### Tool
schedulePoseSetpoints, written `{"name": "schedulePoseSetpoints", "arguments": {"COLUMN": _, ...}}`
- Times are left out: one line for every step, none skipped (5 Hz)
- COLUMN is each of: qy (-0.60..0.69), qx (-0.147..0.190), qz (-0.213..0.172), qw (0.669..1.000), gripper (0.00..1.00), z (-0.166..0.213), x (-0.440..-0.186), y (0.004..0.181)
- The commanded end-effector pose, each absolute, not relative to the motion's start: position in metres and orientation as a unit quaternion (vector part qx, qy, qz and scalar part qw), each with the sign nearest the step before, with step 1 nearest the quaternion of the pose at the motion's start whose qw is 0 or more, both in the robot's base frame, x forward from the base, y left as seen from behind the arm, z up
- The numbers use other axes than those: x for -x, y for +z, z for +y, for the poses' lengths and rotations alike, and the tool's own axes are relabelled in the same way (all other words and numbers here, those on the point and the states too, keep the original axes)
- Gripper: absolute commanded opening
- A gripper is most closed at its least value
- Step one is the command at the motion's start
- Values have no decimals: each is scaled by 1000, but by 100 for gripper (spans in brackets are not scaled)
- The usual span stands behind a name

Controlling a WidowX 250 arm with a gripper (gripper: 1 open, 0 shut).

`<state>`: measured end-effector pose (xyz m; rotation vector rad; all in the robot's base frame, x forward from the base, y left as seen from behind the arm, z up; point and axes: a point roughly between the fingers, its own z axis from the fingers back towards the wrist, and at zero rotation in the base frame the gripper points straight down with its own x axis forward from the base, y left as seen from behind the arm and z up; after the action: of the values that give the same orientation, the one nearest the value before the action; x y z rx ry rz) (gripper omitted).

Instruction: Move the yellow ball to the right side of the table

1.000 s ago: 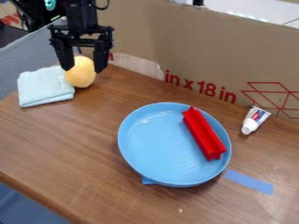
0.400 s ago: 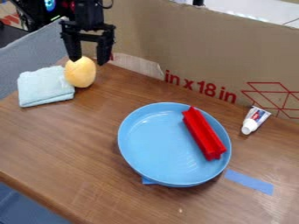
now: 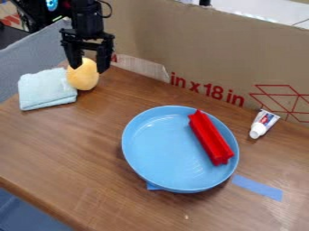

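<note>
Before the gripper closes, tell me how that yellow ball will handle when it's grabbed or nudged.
The yellow ball is rounded and slightly egg-shaped, so a nudge would probably make it roll or wobble on the table. Its surface looks smooth, so it may slip between the open gripper unless gripped centrally. The folded cloth beside it might stop a roll that way.

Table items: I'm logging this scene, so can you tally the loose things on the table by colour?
Yellow: 1, the yellow ball
Blue: 2, the plate and the folded cloth
Red: 1, the block in the plate
White: 1, the small tube
Total: 5
</note>
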<state>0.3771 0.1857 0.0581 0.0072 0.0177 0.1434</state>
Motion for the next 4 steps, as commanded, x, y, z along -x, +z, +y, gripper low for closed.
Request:
{"name": "schedulePoseSetpoints", "arguments": {"qy": 77, "qx": -16, "qz": -14, "qw": 997, "gripper": 100, "z": 196, "x": -372, "y": 67}}
{"name": "schedulePoseSetpoints", "arguments": {"qy": 70, "qx": 1, "qz": -17, "qw": 997, "gripper": 100, "z": 199, "x": -377, "y": 49}}
{"name": "schedulePoseSetpoints", "arguments": {"qy": 68, "qx": 6, "qz": -25, "qw": 997, "gripper": 100, "z": 204, "x": -389, "y": 50}}
{"name": "schedulePoseSetpoints", "arguments": {"qy": 64, "qx": 15, "qz": -28, "qw": 997, "gripper": 100, "z": 193, "x": -388, "y": 45}}
